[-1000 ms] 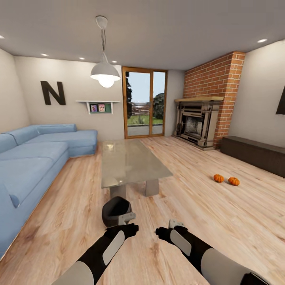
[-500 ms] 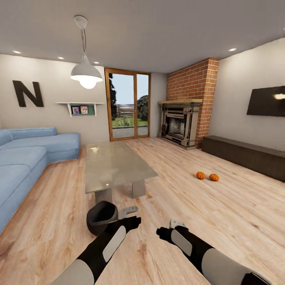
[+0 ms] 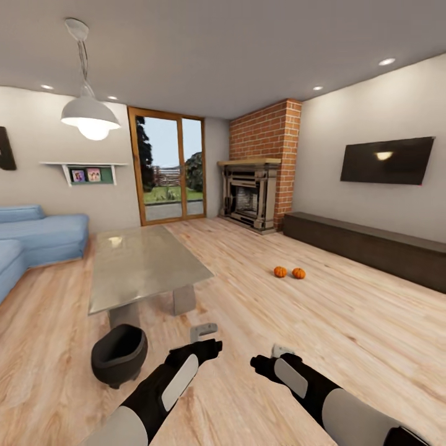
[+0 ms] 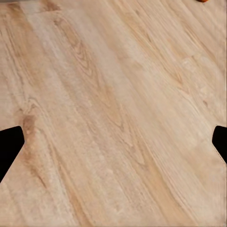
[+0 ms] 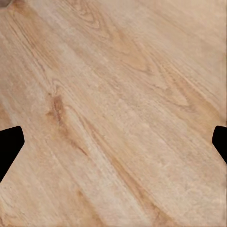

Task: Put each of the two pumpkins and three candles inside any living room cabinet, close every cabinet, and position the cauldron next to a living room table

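Orange pumpkins (image 3: 289, 272) sit side by side on the wood floor (image 3: 322, 322) near the long dark cabinet (image 3: 371, 246) — my left fingers (image 4: 12, 146) and right fingers (image 5: 12, 144) spread wide, holding nothing — cauldron (image 3: 119, 354) beside the glass tabletop (image 3: 139, 266).

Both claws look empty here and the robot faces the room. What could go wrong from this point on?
The cauldron stands on the floor close beside the left arm, so a swing or a turn could knock it. The two pumpkins lie almost touching; grabbing one may roll the other away. The cabinet looks handleless, so a claw may slip opening it.
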Tool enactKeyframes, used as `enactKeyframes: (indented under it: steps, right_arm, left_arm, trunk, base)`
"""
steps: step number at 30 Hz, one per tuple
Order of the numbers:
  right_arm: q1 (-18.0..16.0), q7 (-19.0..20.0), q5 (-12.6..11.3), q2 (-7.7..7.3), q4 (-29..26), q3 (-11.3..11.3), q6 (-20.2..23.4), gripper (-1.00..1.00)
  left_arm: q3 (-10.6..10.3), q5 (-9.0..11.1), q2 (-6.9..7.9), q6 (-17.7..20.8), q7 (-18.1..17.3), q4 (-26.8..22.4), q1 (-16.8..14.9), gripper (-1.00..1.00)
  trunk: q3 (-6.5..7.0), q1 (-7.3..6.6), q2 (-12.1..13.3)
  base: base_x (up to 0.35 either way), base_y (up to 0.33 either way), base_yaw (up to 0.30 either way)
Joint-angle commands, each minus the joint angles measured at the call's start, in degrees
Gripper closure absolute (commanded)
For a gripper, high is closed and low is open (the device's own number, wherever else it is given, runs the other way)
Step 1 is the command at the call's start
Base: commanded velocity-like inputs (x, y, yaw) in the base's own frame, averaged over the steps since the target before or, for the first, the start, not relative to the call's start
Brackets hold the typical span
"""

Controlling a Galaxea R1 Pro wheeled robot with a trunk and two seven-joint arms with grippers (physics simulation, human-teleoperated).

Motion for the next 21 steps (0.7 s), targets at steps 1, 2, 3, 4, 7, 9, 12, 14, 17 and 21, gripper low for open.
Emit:
enactKeyframes:
  steps: [1,2,3,4,7,9,12,14,17,21]
  right_arm:
    - [-0.04,-0.39,-0.34,-0.09,-0.14,0.35,0.13,-1.0]
    - [-0.04,-0.4,-0.34,-0.09,-0.15,0.35,0.13,-1.0]
    - [-0.04,-0.4,-0.34,-0.1,-0.16,0.35,0.13,-1.0]
    - [-0.04,-0.4,-0.35,-0.15,-0.12,0.35,0.13,-1.0]
    - [-0.04,-0.4,-0.35,-0.18,-0.09,0.35,0.13,-1.0]
    - [-0.04,-0.4,-0.35,-0.19,-0.03,0.35,0.13,-1.0]
    - [-0.04,-0.29,-0.39,-0.14,1.06,0.35,0.12,-1.0]
    - [-0.04,-0.27,-0.41,-0.12,1.47,0.35,0.08,-1.0]
    - [-0.04,-0.25,-0.39,-0.11,1.61,0.35,0.09,-1.0]
    - [-0.04,-0.31,-0.35,-0.11,1.67,0.34,0.12,-1.0]
  left_arm:
    - [-0.19,0.64,0.05,0.09,0.56,-0.06,-0.05,-1.0]
    - [-0.19,0.65,0.05,0.09,0.56,-0.06,-0.05,-1.0]
    - [-0.19,0.67,0.04,0.09,0.56,-0.05,-0.05,-1.0]
    - [-0.19,0.68,0.03,0.12,0.56,-0.04,-0.05,-1.0]
    - [-0.13,0.65,0.05,1.16,0.56,-0.03,-0.05,-1.0]
    - [-0.05,0.52,0.07,2.15,0.56,0.03,-0.05,-1.0]
    - [-0.04,0.45,0.07,2.51,0.56,0.05,-0.05,-1.0]
    - [0.0,0.43,0.07,2.6,0.56,0.21,-0.05,-1.0]
    - [0.06,0.4,0.1,2.63,0.56,0.39,-0.05,-1.0]
    - [0.21,0.42,0.15,2.64,0.56,0.49,-0.05,-1.0]
  trunk:
    - [-0.02,-0.01,-0.03]
    - [0.03,-0.01,-0.03]
    - [0.09,-0.01,-0.03]
    - [0.14,-0.01,-0.03]
    - [0.29,-0.01,-0.03]
    - [0.39,-0.01,-0.03]
    - [0.55,-0.01,-0.03]
    - [0.65,-0.01,-0.03]
    - [0.8,-0.01,-0.03]
    - [1.01,-0.01,-0.03]
  base:
    - [0.0,-0.282,-0.268]
    - [0.0,-0.282,-0.268]
    - [0.0,-0.283,-0.268]
    - [0.0,-0.283,-0.268]
    - [0.0,-0.283,-0.268]
    - [0.003,-0.283,-0.268]
    - [0.055,-0.281,-0.268]
    - [0.162,-0.246,-0.268]
    - [0.243,-0.18,-0.268]
    - [0.307,-0.041,-0.268]
